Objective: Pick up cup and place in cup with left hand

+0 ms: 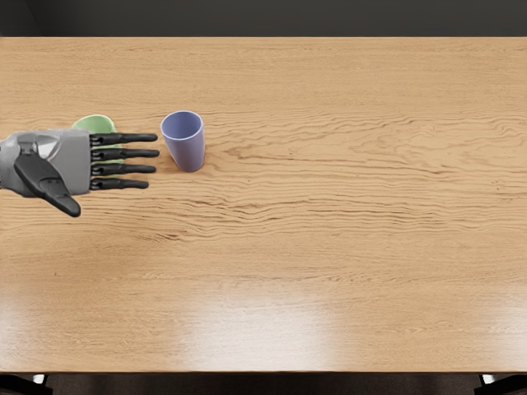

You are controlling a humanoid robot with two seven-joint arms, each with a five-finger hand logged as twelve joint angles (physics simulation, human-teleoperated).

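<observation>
My left hand (123,160) reaches in from the left edge, its dark fingers straight and spread, holding nothing. Behind the hand and mostly covered by it is a green cup (95,123); its rim shows above the palm. A blue-purple cup (188,149) stands upright just right of the fingertips, its opening visible, with a narrow gap between it and them in this view. Whether the hand touches the green cup cannot be seen.
The wooden table (329,247) fills most of the view. Its far edge runs along the top and its near edge along the bottom. Small dark parts show at both bottom corners.
</observation>
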